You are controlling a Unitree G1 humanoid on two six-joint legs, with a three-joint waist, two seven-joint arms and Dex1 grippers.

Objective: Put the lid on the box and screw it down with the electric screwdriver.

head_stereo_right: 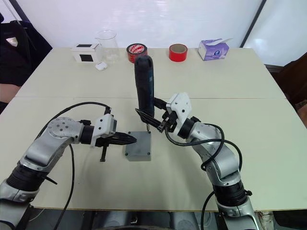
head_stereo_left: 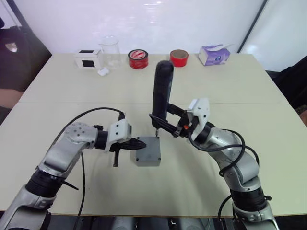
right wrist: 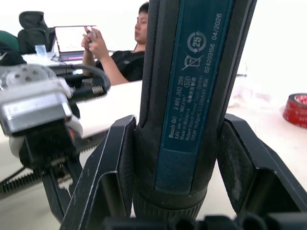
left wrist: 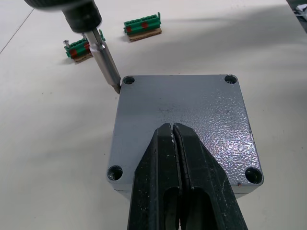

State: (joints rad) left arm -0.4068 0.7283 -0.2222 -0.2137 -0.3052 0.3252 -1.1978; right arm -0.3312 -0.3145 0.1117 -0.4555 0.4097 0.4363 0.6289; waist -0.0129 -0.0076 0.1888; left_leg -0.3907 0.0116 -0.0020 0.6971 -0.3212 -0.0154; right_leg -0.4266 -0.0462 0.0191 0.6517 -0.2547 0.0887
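My right tool (head_stereo_left: 169,125) grips the screwdriver (head_stereo_left: 161,91) upright, bit at the lid's (left wrist: 184,124) 1 o'clock corner hole. My left tool (left wrist: 173,158), pinched closed, presses the lid onto the box (head_stereo_left: 147,152), mid-tabletop (head_stereo_left: 230,91).

The two head views look forward and down over the table (head_stereo_left: 240,96) from above the arms, sharing nearly the same scene. The left wrist view faces steeply down, close on the lid (left wrist: 192,115). The right wrist view looks level along the electric screwdriver (right wrist: 192,96), very near, toward a seated person (right wrist: 120,62) beyond the table.
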